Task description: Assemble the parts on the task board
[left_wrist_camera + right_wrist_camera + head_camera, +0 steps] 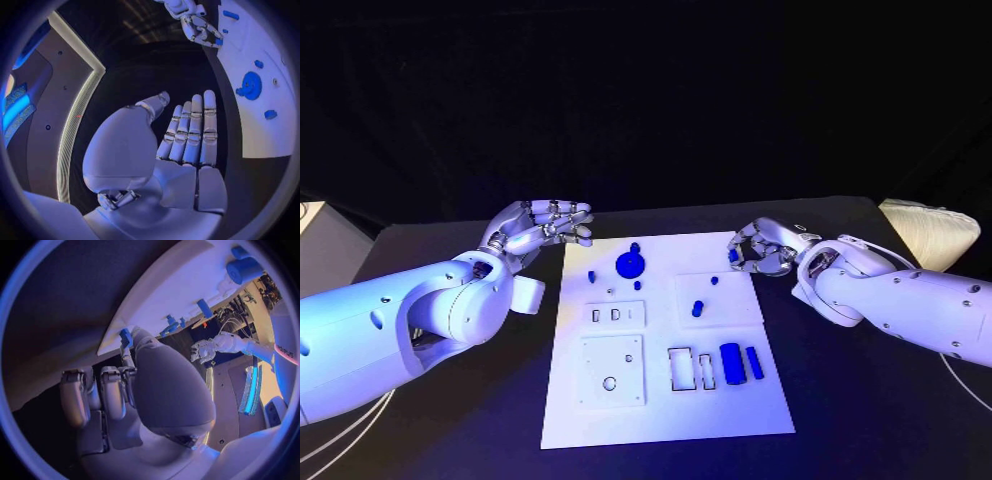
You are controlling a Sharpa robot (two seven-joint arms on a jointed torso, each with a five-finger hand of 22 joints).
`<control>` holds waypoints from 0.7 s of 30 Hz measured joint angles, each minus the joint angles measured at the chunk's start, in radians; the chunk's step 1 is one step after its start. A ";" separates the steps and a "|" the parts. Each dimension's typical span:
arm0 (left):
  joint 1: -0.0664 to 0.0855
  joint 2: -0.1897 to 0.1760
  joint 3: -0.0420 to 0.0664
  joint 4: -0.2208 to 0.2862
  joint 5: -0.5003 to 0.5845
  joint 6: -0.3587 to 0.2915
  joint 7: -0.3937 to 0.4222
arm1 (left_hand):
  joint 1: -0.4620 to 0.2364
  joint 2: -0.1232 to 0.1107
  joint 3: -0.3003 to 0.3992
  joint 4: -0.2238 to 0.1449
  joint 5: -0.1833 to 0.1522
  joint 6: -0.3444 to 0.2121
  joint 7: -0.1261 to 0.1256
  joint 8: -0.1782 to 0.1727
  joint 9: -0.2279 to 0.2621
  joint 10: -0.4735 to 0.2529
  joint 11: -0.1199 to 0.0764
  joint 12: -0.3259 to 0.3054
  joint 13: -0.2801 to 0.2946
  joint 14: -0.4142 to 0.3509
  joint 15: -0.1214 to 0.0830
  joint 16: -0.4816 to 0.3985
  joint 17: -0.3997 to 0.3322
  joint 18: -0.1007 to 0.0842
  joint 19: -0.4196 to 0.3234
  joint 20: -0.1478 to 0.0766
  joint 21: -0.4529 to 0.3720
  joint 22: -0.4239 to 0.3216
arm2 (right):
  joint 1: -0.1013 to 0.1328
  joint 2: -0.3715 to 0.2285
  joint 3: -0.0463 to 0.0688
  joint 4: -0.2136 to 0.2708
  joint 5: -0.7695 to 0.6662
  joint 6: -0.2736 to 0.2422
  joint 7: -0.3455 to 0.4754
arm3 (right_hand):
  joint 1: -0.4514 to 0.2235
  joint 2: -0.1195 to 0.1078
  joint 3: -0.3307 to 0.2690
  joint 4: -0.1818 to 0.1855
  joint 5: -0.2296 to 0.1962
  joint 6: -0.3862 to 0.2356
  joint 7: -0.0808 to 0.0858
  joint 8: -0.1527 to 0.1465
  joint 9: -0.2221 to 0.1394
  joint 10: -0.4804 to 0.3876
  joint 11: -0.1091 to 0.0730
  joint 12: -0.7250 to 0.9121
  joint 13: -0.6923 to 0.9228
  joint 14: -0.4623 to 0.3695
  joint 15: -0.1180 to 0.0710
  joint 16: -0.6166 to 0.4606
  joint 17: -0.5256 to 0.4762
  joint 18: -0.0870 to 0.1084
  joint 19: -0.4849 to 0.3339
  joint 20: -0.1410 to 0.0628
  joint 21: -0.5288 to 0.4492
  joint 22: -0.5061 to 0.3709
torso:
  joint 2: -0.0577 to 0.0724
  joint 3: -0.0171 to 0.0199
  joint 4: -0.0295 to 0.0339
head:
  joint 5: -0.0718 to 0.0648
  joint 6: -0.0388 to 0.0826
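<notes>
The white task board lies in the middle of the black table. On it are a blue gear, several small blue pegs such as one at mid-board, and two blue cylinders beside white slots. My left hand hovers off the board's far left corner, palm bare and fingers straight. My right hand is at the board's far right edge and pinches a small blue part between thumb and a fingertip, just over the edge. The gear also appears in the left wrist view.
A pale ribbed object stands at the table's far right corner and a pale box at the left edge. Cables hang under my left arm. Bare black tabletop surrounds the board.
</notes>
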 measured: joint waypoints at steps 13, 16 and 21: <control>0.000 -0.001 0.000 -0.001 0.000 0.000 -0.001 | 0.000 0.000 0.000 0.000 0.000 0.000 0.000 0.000 0.000 0.000 0.000 0.000 0.000 0.000 0.000 0.000 0.000 0.000 -0.004 0.004 0.007 0.004 | -0.002 0.006 0.000 -0.009 -0.019 0.001 -0.012 | 0.015 0.015 0.106 -0.019 -0.070 0.029 -0.011 0.024 0.001 0.001 -0.013 0.006 0.000 0.003 -0.011 0.000 0.000 0.000 0.000 -0.014 0.007 0.000 | 0.000 0.0000 0.0004 | 0.000 -0.004; 0.000 -0.001 0.000 -0.001 0.000 0.000 -0.002 | 0.000 0.000 0.000 0.000 0.000 0.000 0.000 0.000 0.000 0.000 0.000 0.000 0.000 0.000 0.000 0.000 0.000 0.000 -0.004 0.004 0.007 0.004 | -0.002 0.007 0.001 -0.009 -0.025 -0.007 -0.017 | 0.020 0.020 0.160 -0.036 -0.116 0.038 -0.014 0.038 0.001 0.004 -0.018 0.006 0.000 -0.001 -0.015 0.000 0.000 0.000 -0.002 -0.020 0.007 0.000 | 0.000 0.0000 0.0004 | 0.000 -0.005; 0.000 -0.001 0.000 -0.001 0.000 0.000 -0.002 | 0.000 0.000 0.000 0.000 0.000 0.000 0.000 0.000 0.000 0.000 0.000 0.000 0.000 0.000 0.000 0.000 0.000 0.000 -0.004 0.004 0.007 0.003 | -0.002 0.007 0.001 -0.009 -0.032 -0.019 -0.023 | 0.018 0.024 0.199 -0.050 -0.128 0.044 -0.015 0.053 0.002 0.002 -0.023 0.007 0.000 0.002 -0.020 0.000 0.000 0.000 0.000 -0.021 0.010 0.000 | 0.000 0.0007 0.0003 | 0.000 -0.006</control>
